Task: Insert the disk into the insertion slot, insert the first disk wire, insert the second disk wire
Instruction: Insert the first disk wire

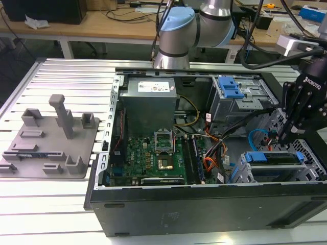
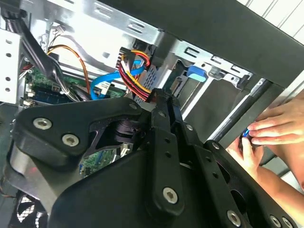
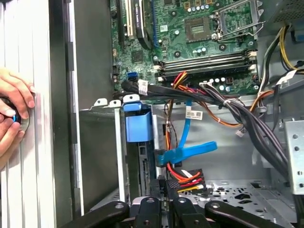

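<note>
Showing the slot (image 1: 310,155) in front of the gripper (image 1: 280,138) in the exterior view, hanging low inside the case (image 1: 204,214) at the slot's inner end. Clenching, as far as both wrist views tell, on the dark plug of the second wire (image 3: 187,176), holding that plug close behind the slot. Carrying the disk (image 1: 273,159) flat inside the slot, blue carrier edge showing at the slot's inner end. Looping the first wire (image 3: 190,151) behind the slot, its plug end lying against the disk's edge; seated or not, cannot tell. Trailing an orange cable (image 1: 210,164) off the slot toward the exterior view's left, near the motherboard (image 1: 153,153). Standing a taller bay (image 1: 225,107) with a blue latch (image 1: 230,87) just beyond the slot. Resting a person's hands (image 3: 12,118) over the table (image 3: 42,71) outside the case, past the slot's outer end, pinching something small and blue.
</note>
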Available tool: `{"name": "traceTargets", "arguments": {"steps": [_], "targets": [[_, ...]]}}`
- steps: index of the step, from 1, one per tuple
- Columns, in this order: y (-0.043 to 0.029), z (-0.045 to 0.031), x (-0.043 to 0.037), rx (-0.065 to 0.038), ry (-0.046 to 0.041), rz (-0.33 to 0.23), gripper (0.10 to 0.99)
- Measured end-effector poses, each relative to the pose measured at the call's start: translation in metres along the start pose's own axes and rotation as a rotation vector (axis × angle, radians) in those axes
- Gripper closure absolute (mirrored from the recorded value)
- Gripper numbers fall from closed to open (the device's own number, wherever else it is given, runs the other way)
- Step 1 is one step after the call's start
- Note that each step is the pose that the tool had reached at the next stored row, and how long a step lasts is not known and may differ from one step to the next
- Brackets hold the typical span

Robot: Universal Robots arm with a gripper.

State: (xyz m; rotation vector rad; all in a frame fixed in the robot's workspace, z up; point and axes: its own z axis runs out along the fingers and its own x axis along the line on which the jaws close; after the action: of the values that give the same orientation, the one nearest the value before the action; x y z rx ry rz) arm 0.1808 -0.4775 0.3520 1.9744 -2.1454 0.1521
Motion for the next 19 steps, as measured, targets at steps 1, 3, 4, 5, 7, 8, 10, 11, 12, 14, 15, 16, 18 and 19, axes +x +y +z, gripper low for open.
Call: {"name": "traceTargets", "arguments": {"steps": [1, 3, 4, 5, 7, 8, 10, 11, 12, 14, 15, 16, 18, 19], "targets": [[-0.0002, 0.0004, 0.0017, -0.001, -0.0044, 0.001, 0.925], [-0.0007, 0.0012, 0.0046, -0.002, -0.0127, 0.002, 0.925], [-0.0010, 0.0015, 0.0057, -0.002, -0.0157, 0.002, 0.925], [-0.0020, 0.0020, 0.0080, -0.002, -0.0213, 0.002, 0.925], [-0.0048, 0.0030, 0.0120, -0.004, -0.0414, 0.000, 0.925], [-0.0050, 0.0032, 0.0128, -0.005, -0.0500, -0.001, 0.925], [-0.0055, 0.0040, 0.0161, -0.007, -0.0867, -0.004, 0.925], [-0.0057, 0.0045, 0.0174, -0.008, -0.0952, -0.005, 0.925], [-0.0057, 0.0045, 0.0176, -0.008, -0.0954, -0.005, 0.925], [-0.0056, 0.0045, 0.0177, -0.008, -0.0954, -0.005, 0.925], [-0.0056, 0.0045, 0.0178, -0.008, -0.0955, -0.005, 0.925], [-0.0056, 0.0044, 0.0179, -0.008, -0.0998, -0.006, 0.925], [-0.0057, 0.0047, 0.0187, -0.010, -0.1269, -0.008, 0.925], [-0.0057, 0.0047, 0.0188, -0.010, -0.1280, -0.008, 0.925]]}}
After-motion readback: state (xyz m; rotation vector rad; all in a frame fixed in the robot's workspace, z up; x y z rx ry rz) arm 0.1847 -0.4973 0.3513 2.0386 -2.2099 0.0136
